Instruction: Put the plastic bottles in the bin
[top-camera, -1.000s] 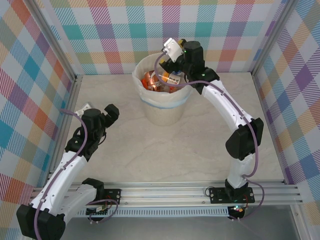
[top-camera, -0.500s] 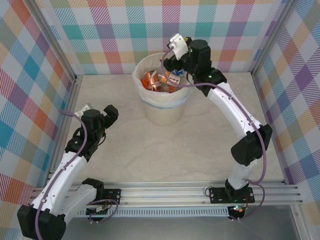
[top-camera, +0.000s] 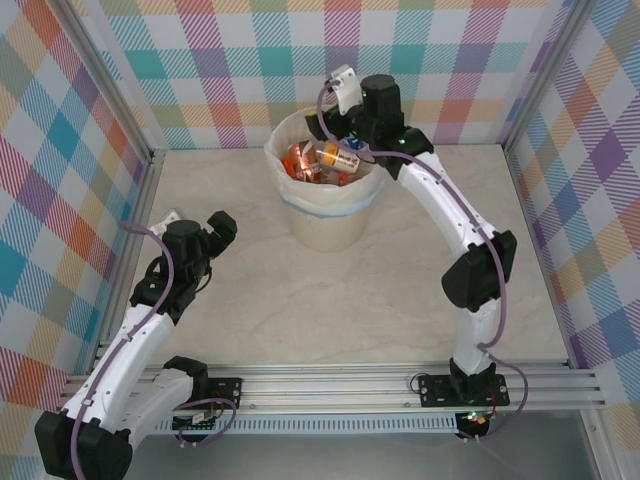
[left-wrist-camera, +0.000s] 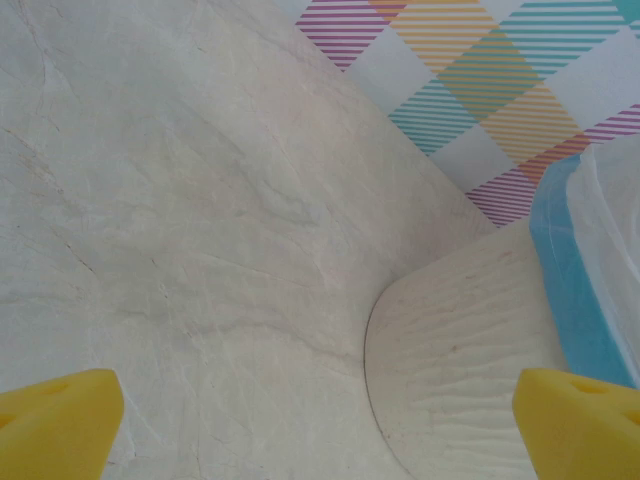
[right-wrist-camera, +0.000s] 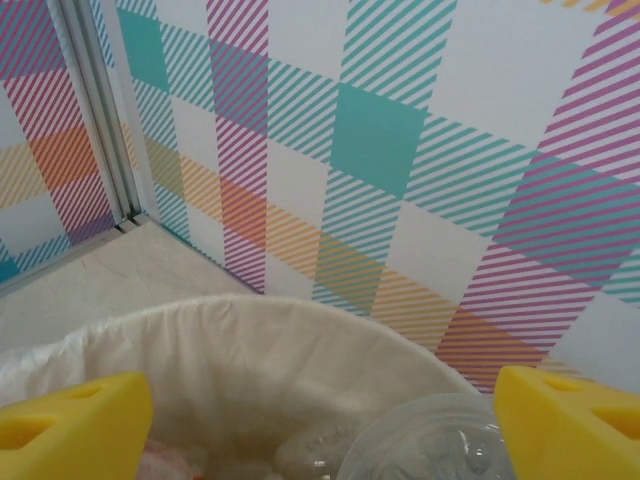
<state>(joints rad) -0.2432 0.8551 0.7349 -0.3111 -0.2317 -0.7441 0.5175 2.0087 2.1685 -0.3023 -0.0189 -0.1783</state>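
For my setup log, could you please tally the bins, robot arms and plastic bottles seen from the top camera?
Bin: 1
Robot arms: 2, the left arm and the right arm
Plastic bottles: several, piled in the bin, too jumbled to count
Total: 3, plus the bottles

Bright, even light; soft shadows

Robot lab test cell: plaid backdrop walls (top-camera: 200, 60), aluminium rail frame (top-camera: 330, 385), marble-look tabletop (top-camera: 300, 290).

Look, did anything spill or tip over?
Nothing stands out. The bin stands upright on the table, its white bag is folded neatly over the rim, and the plastic bottles lie jumbled inside it, which is where they belong.
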